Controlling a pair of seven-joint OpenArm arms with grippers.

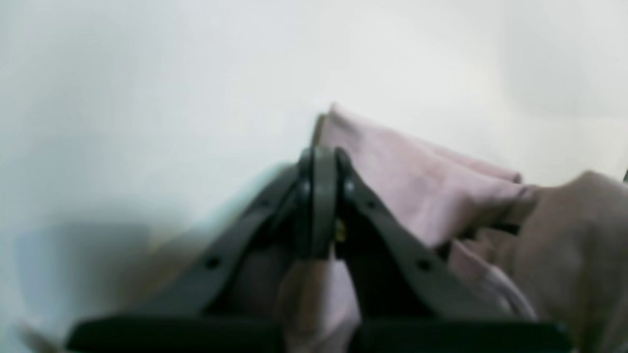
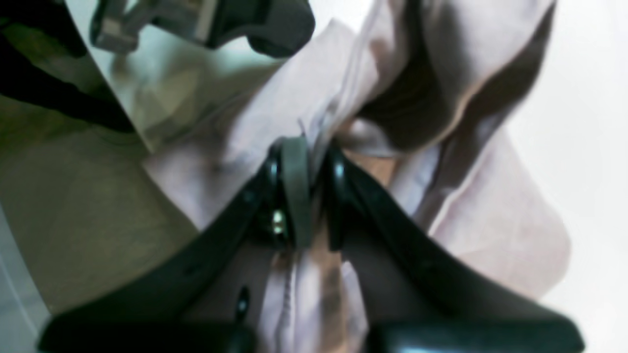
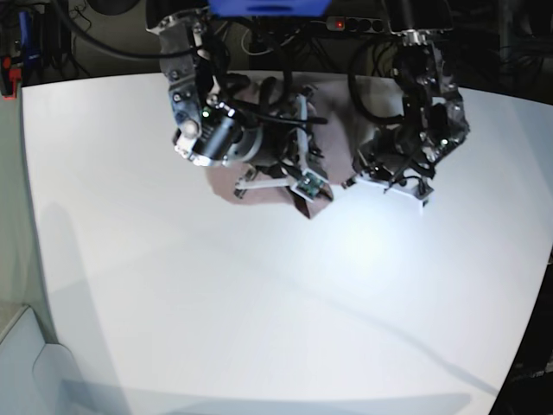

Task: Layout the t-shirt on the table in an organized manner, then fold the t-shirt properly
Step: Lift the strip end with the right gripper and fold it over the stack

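Base view: white table (image 3: 259, 328), dark surroundings

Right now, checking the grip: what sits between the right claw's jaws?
A bunched fold of the t-shirt runs between the jaws of the right claw, which are shut on it; the right wrist view shows this.

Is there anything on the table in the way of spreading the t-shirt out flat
Nothing visible. Both the left gripper and right gripper are already shut on the t-shirt, bunched at the far edge beneath the arms. The white table in front of it is bare.
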